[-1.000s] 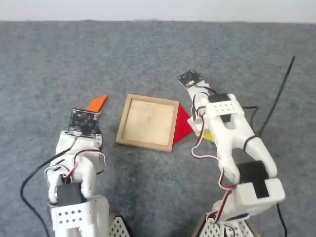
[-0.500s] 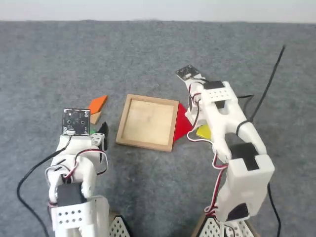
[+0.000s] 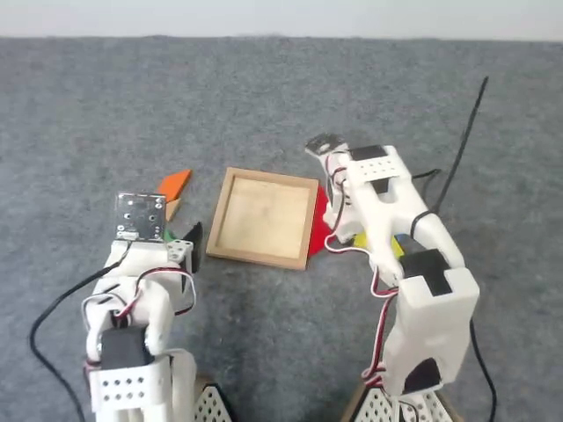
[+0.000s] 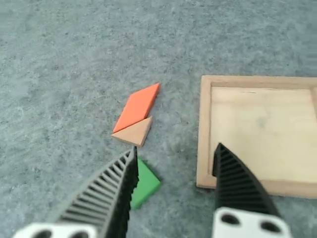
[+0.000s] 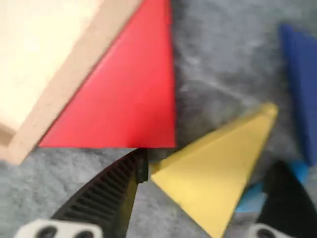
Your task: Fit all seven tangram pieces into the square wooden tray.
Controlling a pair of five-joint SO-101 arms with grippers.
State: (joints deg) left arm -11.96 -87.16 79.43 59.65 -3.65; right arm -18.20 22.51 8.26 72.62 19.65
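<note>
Right arm (image 3: 387, 198) is lowering, jaws wide astride yellow triangle (image 5: 218, 173) | left arm (image 3: 141, 281) is shifting slightly towards tray, jaws wide | tray (image 3: 255, 257) is staying empty

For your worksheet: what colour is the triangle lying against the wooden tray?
Red triangular piece; best in right wrist view.

On the desk, the tray (image 3: 264, 216) is being flanked by both grippers. The left gripper (image 4: 175, 151) is being held open at the tray's near corner, the tray ahead of one finger. The square piece (image 4: 147, 183) is being partly covered by the other finger, with the small triangle (image 4: 134, 133) and the parallelogram (image 4: 137, 106), touching each other, ahead of it. The right gripper (image 5: 208, 171) is being held open astride the medium triangle (image 5: 218, 173). The large triangle (image 5: 124, 99) is being rested against the tray's wall ahead of one finger, and a further piece (image 5: 299, 89) is being shown beyond the other.
</note>
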